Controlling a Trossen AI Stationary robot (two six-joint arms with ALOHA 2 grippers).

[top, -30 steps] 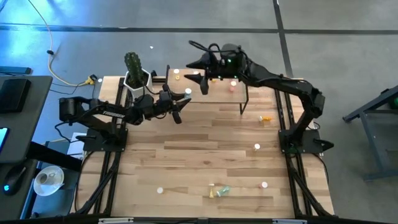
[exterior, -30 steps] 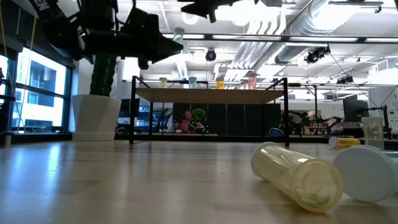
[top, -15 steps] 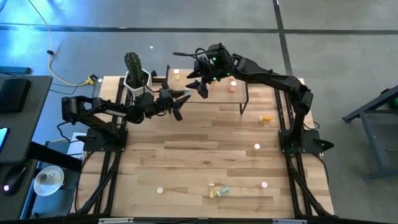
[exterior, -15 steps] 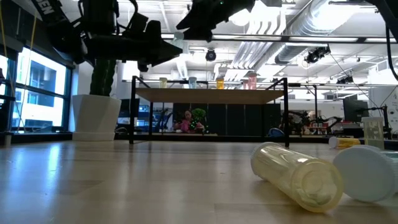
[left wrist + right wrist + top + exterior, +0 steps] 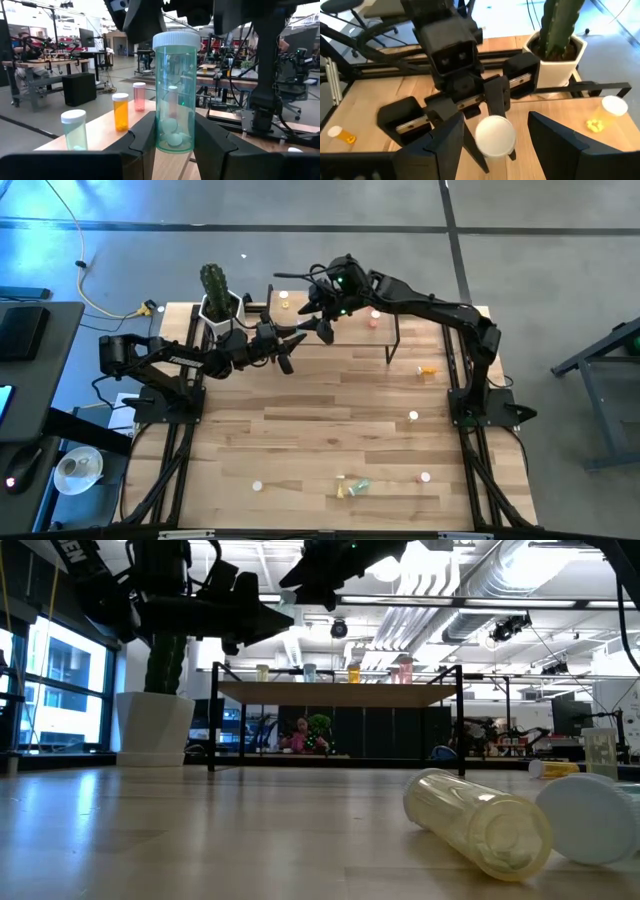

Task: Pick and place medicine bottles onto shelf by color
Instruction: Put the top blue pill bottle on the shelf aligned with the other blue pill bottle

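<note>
Between my left pincer's (image 5: 172,145) shut fingers stands a green bottle (image 5: 174,92), upright; my right pincer (image 5: 495,135) gapes empty just above its cap. Beyond, the shelf (image 5: 107,131) holds four bottles; I judge several strays remain on the table (image 5: 330,430).

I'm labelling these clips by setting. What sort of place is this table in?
Probably an open robotics lab or workshop, not a pharmacy. The low view shows exposed ceiling ducts and strip lights. The left wrist view shows workbenches with equipment behind the shelf, and the high view shows a bare concrete floor.
</note>
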